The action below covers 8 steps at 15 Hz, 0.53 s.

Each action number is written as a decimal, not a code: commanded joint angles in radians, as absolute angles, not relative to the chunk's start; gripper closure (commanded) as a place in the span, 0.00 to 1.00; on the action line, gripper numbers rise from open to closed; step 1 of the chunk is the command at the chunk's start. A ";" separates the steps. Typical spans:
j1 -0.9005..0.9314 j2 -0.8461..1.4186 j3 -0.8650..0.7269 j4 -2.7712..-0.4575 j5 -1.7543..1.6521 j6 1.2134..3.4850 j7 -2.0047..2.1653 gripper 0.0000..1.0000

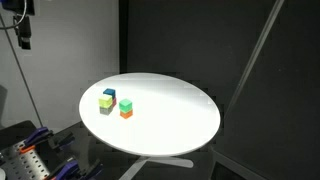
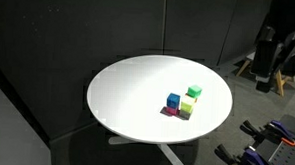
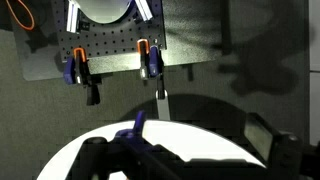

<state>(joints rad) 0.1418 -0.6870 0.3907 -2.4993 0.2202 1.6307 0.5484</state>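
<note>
Nearest the camera in an exterior view lay a rack of clamps [image 1: 36, 148] with blue handles. The wrist view showed two such clamps [image 3: 148, 60] hanging on a pegboard [image 3: 110, 50].

Behind the rack stood the round white surface [image 1: 170, 115] on a single pedestal. On it sat a small cluster of blocks, well inside the rim and on the side toward the rack:
- A green block [image 1: 125, 103] rested on an orange block [image 1: 126, 113].
- Just beside that pair, a yellow-green block [image 1: 106, 99] sat on a grey block [image 1: 106, 109].
- A blue block [image 1: 108, 92] stood close behind it.

The blocks were cubes, so none had a long side to point anywhere. They stood square and upright. From the opposite side we saw the blue block [image 2: 173, 100] in front and the green block [image 2: 193, 92] behind it. We could read no label or writing on any of them.

On the side toward the rack, the gripper [image 1: 23, 38] hung high above and well apart from the blocks, against the pale grey wall. It held nothing and touched nothing. Its fingers were dark and blurred in the wrist view, but they stood wide open.
</note>
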 commanded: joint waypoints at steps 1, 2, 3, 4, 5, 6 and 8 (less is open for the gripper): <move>0.147 -0.685 0.386 -2.497 0.217 1.628 0.551 0.00; 0.147 -0.685 0.386 -2.497 0.217 1.628 0.551 0.00; 0.147 -0.685 0.386 -2.497 0.217 1.628 0.551 0.00; 0.147 -0.685 0.386 -2.497 0.217 1.628 0.551 0.00; 0.147 -0.686 0.386 -2.497 0.217 1.628 0.551 0.00; 0.147 -0.685 0.384 -2.495 0.216 1.629 0.549 0.00; 0.145 -0.678 0.375 -2.487 0.216 1.627 0.536 0.00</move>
<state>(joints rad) 0.1418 -0.6869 0.3906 -2.4993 0.2201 1.6308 0.5481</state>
